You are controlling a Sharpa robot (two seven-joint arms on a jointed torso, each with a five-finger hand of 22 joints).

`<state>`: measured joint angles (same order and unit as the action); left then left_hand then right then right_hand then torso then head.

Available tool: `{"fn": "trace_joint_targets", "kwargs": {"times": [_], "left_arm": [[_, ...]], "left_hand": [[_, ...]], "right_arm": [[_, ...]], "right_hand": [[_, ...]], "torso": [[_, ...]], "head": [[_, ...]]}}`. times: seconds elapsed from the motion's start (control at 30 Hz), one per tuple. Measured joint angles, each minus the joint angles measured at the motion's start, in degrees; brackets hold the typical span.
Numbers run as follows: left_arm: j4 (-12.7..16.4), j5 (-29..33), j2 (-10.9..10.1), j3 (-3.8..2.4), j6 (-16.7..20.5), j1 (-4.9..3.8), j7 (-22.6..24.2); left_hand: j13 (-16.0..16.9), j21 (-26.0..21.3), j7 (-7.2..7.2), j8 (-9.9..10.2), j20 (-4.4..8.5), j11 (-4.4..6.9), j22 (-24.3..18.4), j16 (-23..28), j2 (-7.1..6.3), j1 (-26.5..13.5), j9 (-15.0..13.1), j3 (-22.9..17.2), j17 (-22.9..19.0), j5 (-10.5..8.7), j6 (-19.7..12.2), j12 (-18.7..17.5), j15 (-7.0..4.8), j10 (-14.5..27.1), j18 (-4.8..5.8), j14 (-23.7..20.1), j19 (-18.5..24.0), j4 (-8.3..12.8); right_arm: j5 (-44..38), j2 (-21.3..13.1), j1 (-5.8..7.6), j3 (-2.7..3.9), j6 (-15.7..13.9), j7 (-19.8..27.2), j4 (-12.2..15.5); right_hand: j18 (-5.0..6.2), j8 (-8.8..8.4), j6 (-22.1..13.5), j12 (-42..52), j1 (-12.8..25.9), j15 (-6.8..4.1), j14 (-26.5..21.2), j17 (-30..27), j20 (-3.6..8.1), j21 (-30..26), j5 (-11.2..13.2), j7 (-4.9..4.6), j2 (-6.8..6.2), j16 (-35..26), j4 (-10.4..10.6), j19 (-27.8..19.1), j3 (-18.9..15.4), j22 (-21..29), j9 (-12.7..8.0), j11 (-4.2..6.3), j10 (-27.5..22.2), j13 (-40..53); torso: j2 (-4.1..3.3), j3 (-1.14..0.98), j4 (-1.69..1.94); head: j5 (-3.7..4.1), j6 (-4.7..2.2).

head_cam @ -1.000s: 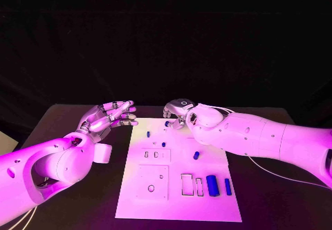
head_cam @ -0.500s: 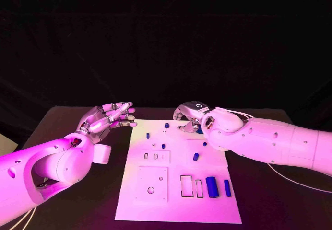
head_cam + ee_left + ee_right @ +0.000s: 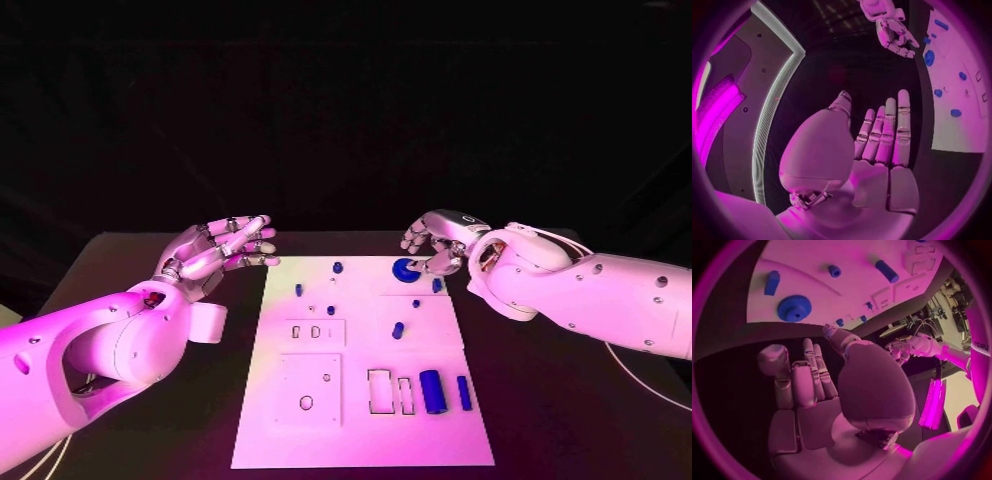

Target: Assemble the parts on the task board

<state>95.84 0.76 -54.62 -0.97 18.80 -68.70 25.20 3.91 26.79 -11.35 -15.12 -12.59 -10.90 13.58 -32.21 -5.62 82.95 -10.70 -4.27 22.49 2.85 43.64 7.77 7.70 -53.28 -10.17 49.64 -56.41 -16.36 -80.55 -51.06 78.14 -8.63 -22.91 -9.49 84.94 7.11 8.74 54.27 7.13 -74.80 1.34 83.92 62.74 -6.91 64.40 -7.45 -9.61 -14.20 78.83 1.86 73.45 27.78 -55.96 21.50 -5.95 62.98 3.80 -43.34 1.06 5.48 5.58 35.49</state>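
Hovering at the board's (image 3: 361, 400) far right corner, the right hand (image 3: 437, 243) hangs with fingers loosely spread and nothing in them, just beside the round blue gear (image 3: 407, 268) lying on the plate there, probably lined up to pick it. The left hand (image 3: 219, 250) waits off the left edge, flat and apart, holding nothing. Small pegs (image 3: 398, 330) dot the middle; the big cylinder (image 3: 431, 388) lies nearer, well clear of the reach.
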Motion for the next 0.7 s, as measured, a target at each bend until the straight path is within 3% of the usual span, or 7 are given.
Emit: {"fn": "trace_joint_targets", "kwargs": {"times": [0.13, 0.23, 0.3, 0.43, 0.57, 0.63, 0.7], "left_arm": [[-0.22, 0.0, 0.13, 0.0, -0.14, 0.0, 0.01], [-0.3, 0.01, 0.21, 0.01, -0.24, 0.0, 0.01], [-0.36, 0.01, 0.23, 0.02, -0.3, 0.01, 0.02], [-0.4, 0.02, 0.29, 0.02, -0.39, 0.01, 0.03], [-0.45, 0.02, 0.32, 0.02, -0.47, 0.02, 0.03], [-0.47, 0.02, 0.34, 0.02, -0.51, 0.02, 0.03], [-0.49, 0.02, 0.36, 0.02, -0.54, 0.02, 0.03]], "left_hand": [[0.0, 0.0, 0.0, 0.0, 0.0, 0.0, 0.0, 0.0, 0.0, 0.0, 0.0, 0.0, 0.0, 0.0, 0.0, 0.0, 0.0, 0.0, 0.0, 0.0, 0.0, 0.0], [0.0, 0.0, 0.0, 0.0, 0.0, 0.0, 0.0, 0.0, 0.0, 0.0, 0.0, 0.0, -0.01, 0.0, 0.0, 0.0, 0.0, 0.0, 0.0, 0.0, 0.0, 0.0], [0.0, 0.0, 0.0, 0.0, 0.0, 0.0, 0.0, 0.0, 0.0, 0.0, 0.0, 0.0, 0.0, 0.0, 0.0, 0.0, 0.0, 0.0, 0.0, 0.0, 0.0, 0.0], [0.0, 0.0, 0.0, 0.0, 0.0, 0.0, -0.01, 0.0, 0.0, 0.0, 0.0, 0.0, -0.01, 0.0, 0.0, 0.0, 0.0, 0.0, 0.0, 0.0, 0.0, 0.0], [0.0, 0.0, 0.0, 0.0, 0.0, 0.0, 0.06, 0.0, 0.0, 0.0, 0.0, 0.0, 0.06, 0.0, 0.0, 0.0, 0.0, 0.0, 0.0, 0.0, 0.0, 0.0], [0.0, 0.0, 0.0, 0.0, 0.0, 0.0, 0.06, 0.0, 0.0, 0.0, 0.0, 0.0, 0.06, 0.0, 0.0, 0.0, 0.0, 0.0, 0.0, 0.0, 0.0, 0.0], [0.0, 0.0, 0.0, 0.0, 0.0, 0.0, 0.06, 0.0, 0.0, 0.0, 0.0, 0.0, 0.06, 0.0, 0.0, 0.0, 0.0, 0.0, 0.0, 0.0, 0.0, 0.0]], "right_arm": [[1.07, -0.95, 0.02, 0.01, 0.12, -0.19, -0.78], [1.45, -0.87, 0.02, 0.0, 0.37, -0.36, -1.68], [1.53, -0.56, 0.01, 0.0, 0.6, -0.47, -2.29], [1.53, 0.41, -0.11, -0.02, 1.27, -0.7, -3.56], [1.39, 1.6, -0.18, -0.03, 2.17, -0.86, -4.82], [1.39, 2.23, -0.2, -0.03, 2.72, -0.96, -5.55], [1.52, 2.83, -0.24, -0.03, 3.21, -1.05, -6.25]], "right_hand": [[0.0, -0.36, -0.02, -0.22, -0.24, 0.0, 0.0, -0.09, -0.01, -0.22, -0.02, -0.02, -0.24, 0.0, 0.14, -0.01, -1.54, 0.07, -0.09, -0.24, -0.27, 0.0], [0.0, -1.7, -1.2, -0.96, -1.8, 0.02, 0.03, -0.77, -0.51, -1.66, -0.85, -0.39, 0.88, 0.0, 1.45, -0.51, -9.31, 1.02, -0.37, -0.54, -2.05, 0.02], [0.0, -3.14, -3.27, -1.15, -5.02, 0.33, 0.1, -1.15, -0.59, -2.86, -0.92, -0.7, 2.52, 0.0, 4.18, -1.02, -18.12, 1.81, -0.73, -0.66, -3.48, 0.02], [-0.01, -4.84, -7.11, 1.39, -10.9, 0.33, 0.1, -1.2, -0.58, -3.94, -1.21, -0.97, 2.44, 0.0, 11.93, -1.03, -28.15, 2.09, -1.55, -0.82, -3.42, 0.28], [-0.01, -4.88, -8.21, 5.22, -13.07, 0.33, 0.1, -0.6, -0.33, -3.49, -1.44, -1.03, 1.89, 0.32, 14.91, -0.77, -30.4, 0.94, -1.85, -0.98, 0.66, 1.82], [-0.01, -4.57, -8.2, 9.24, -13.29, -0.29, 0.03, -0.11, 0.38, -2.47, -2.08, -1.02, 2.12, 0.55, 14.98, -0.07, -30.46, -0.27, -1.8, 0.17, 6.52, 4.0], [-0.01, -3.62, -7.24, 16.82, -14.18, -1.43, 0.08, 2.0, 1.09, -0.5, -3.2, -0.06, 1.98, 1.7, 15.11, 1.33, -30.59, -2.72, -1.38, 1.58, 10.27, 9.52]], "torso": [[0.05, -0.09, -0.11], [0.05, -0.09, -0.11], [0.05, -0.1, -0.09], [0.0, -0.12, 0.04], [-0.08, -0.13, 0.15], [-0.14, -0.16, 0.23], [-0.18, -0.19, 0.26]], "head": [[0.01, 0.09], [0.01, 0.13], [0.01, 0.13], [0.01, 0.21], [0.01, 0.36], [0.03, 0.4], [0.07, 0.41]]}}
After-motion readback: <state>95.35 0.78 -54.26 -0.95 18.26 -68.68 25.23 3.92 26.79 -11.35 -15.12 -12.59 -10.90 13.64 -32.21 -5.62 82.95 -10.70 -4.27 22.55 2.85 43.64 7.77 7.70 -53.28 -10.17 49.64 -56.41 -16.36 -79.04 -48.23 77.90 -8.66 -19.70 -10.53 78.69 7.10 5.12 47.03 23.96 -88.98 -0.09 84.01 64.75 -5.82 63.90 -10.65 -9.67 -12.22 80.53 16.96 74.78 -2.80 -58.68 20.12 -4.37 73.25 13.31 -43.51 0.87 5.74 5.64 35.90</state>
